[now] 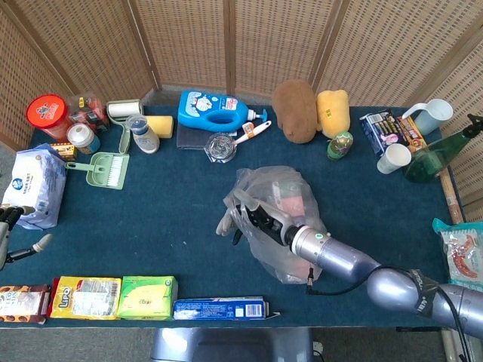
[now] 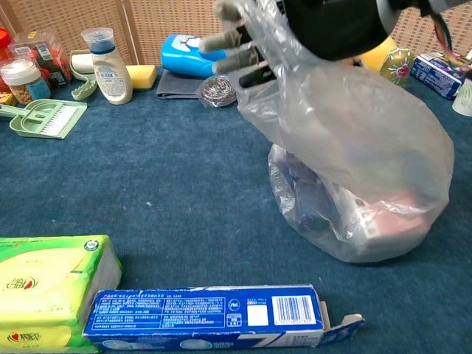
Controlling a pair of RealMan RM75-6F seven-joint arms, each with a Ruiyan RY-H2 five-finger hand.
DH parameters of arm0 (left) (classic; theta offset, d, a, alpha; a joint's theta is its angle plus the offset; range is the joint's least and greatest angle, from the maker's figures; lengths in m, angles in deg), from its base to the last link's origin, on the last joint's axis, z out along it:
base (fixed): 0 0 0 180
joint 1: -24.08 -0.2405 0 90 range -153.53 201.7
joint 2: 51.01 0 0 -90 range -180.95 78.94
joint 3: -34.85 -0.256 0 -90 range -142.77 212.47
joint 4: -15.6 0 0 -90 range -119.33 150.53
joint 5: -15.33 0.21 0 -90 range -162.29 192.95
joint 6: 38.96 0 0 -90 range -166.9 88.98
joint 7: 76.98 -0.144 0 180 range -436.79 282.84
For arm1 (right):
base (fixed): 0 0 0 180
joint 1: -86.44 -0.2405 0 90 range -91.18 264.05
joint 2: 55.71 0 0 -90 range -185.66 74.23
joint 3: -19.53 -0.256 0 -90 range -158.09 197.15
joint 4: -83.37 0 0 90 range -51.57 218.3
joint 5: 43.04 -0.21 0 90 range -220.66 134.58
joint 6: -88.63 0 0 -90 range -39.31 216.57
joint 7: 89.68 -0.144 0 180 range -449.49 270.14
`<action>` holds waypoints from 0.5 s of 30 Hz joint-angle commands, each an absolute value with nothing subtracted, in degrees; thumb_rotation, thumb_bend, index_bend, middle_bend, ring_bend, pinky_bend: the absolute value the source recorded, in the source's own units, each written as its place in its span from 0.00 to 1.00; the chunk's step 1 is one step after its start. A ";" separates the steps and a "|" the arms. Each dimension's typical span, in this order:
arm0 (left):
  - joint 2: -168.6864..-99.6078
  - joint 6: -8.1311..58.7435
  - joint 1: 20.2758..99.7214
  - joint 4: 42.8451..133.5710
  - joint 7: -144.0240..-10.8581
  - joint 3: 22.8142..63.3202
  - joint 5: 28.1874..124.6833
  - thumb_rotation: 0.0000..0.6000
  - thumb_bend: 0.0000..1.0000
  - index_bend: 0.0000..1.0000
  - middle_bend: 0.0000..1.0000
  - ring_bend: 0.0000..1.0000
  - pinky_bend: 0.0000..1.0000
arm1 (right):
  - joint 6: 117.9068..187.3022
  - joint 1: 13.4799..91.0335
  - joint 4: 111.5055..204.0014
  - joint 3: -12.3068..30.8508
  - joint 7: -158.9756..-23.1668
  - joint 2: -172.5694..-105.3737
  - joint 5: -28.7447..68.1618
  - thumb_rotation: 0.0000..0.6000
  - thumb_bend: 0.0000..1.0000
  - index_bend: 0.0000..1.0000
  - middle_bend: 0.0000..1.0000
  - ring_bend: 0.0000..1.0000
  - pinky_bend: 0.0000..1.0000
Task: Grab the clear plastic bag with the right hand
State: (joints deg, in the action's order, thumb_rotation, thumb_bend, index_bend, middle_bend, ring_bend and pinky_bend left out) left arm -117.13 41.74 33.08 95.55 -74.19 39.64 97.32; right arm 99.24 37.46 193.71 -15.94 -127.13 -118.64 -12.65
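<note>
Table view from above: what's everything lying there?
clear plastic bag: one, see-through, centre, held up by right hand
detergent bottle: one, blue, back centre
plush toys: two, brown and yellow, back
dustpan: one, green, left
tissue pack: one, white-blue, left edge
toothpaste box: one, blue, front edge
cups: two, white, right
right hand: grips bag's top
left hand: open, far left edge
</note>
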 commanded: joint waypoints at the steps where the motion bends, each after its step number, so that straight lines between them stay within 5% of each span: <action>1: -117.12 41.73 33.09 95.61 -74.26 39.67 97.26 0.00 0.16 0.29 0.36 0.32 0.15 | 98.45 38.96 192.83 -18.19 -130.44 -118.03 -14.42 0.00 0.24 0.55 0.48 0.45 0.55; 8: -116.95 41.84 33.07 96.04 -74.53 39.63 97.30 0.00 0.16 0.29 0.36 0.32 0.15 | 95.63 39.64 191.13 -22.26 -135.02 -115.49 -17.02 0.00 0.28 0.49 0.48 0.47 0.66; 13: -117.07 41.66 33.22 96.55 -74.91 39.44 97.56 0.00 0.16 0.29 0.36 0.32 0.15 | 92.39 41.74 189.72 -29.19 -142.39 -111.84 -22.87 0.01 0.37 0.49 0.49 0.55 0.78; 15: -117.12 41.77 33.24 96.78 -74.97 39.37 97.75 0.00 0.16 0.29 0.36 0.32 0.15 | 90.45 42.23 188.85 -30.93 -143.80 -110.42 -23.92 0.14 0.41 0.49 0.51 0.60 0.83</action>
